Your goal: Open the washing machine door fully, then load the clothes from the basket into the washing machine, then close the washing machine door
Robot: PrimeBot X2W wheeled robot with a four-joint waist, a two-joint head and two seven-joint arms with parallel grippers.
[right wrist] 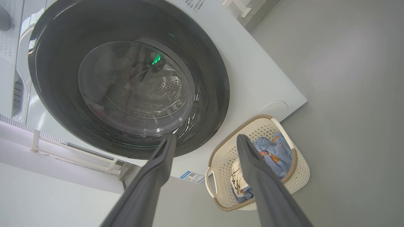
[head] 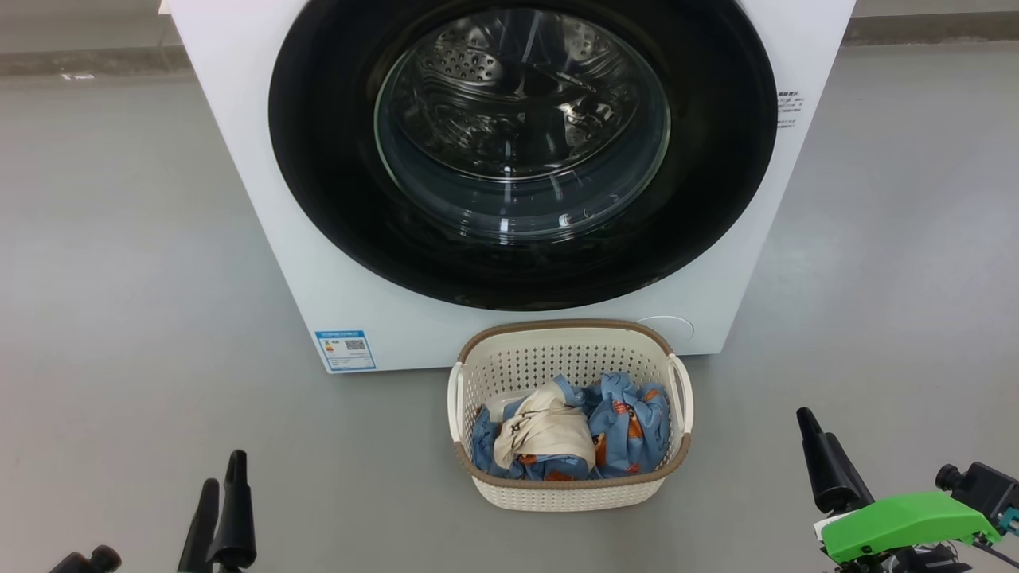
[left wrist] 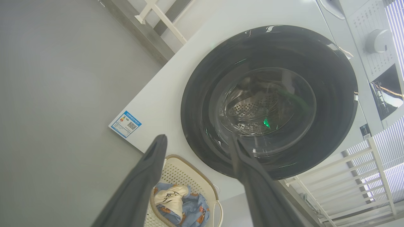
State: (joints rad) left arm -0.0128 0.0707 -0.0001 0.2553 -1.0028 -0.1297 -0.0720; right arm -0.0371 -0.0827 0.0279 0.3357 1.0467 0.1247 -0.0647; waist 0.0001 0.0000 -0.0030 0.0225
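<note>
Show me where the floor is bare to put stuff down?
Grey floor lies bare left of the big white washing machine and again on its right. The middle is crowded: the cream perforated plastic basket of blue and cream clothes sits right before the round black-rimmed door.

The left gripper [head: 224, 471] sits low at the lower left of the head view. Its two long dark fingers [head: 236, 509] point up and look close together from that angle. In the left wrist view these fingers [left wrist: 148, 170] stand wide apart, splaying out from the bottom edge.

The right gripper [head: 817, 430] sits at the lower right, its dark fingers pointing up and leaning slightly left. Behind it are a bright green plastic wrist housing [head: 899, 525] and a small black camera [head: 975, 484]. In the right wrist view its fingers [right wrist: 157, 167] are spread just as wide.
</note>
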